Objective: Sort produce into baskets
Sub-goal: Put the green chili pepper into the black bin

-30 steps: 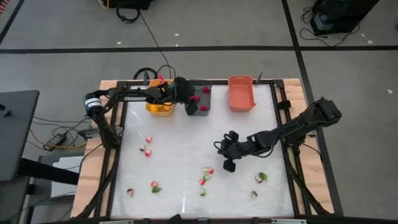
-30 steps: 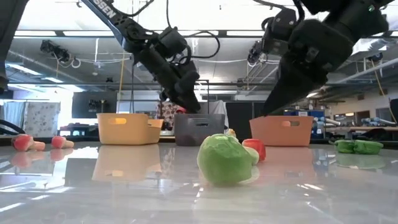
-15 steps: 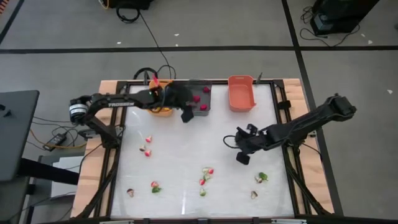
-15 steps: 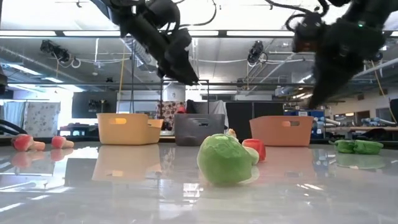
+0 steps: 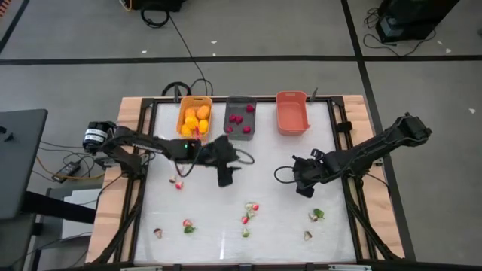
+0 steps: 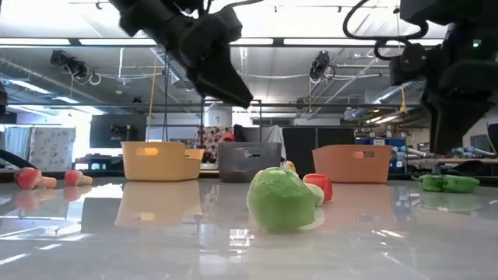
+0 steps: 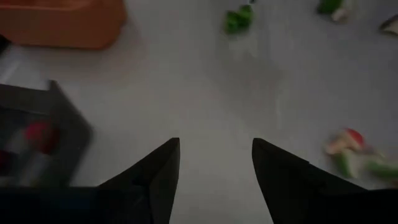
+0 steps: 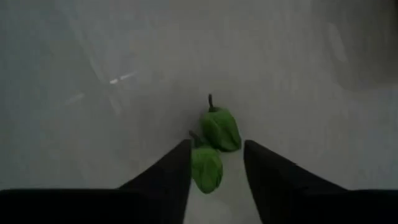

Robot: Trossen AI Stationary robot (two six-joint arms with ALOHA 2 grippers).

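Three baskets stand in a row at the far edge: yellow-orange (image 5: 193,119) with yellow fruits, dark grey (image 5: 241,118) with red pieces, salmon (image 5: 292,113). Produce lies scattered on the near half of the table: radish-like pieces (image 5: 178,181), a mixed cluster (image 5: 249,211), a green piece (image 5: 318,214). My left gripper (image 5: 224,178) hangs open over the table's middle with nothing between its fingers (image 7: 214,168). My right gripper (image 5: 305,188) is open and points down over the right half. Two green pieces (image 8: 214,146) lie on the table, seen between its fingertips.
The low view shows a round green piece (image 6: 280,199) with a red one (image 6: 319,187) close to the near edge, a flat green piece (image 6: 447,183) at the right and two radishes (image 6: 47,178) at the left. More pieces (image 5: 187,224) lie near the front edge.
My left gripper has come away from above the yellow-orange and grey baskets toward the table's near edge, out over its middle. My right gripper has moved toward the right edge and tipped to point more steeply down.
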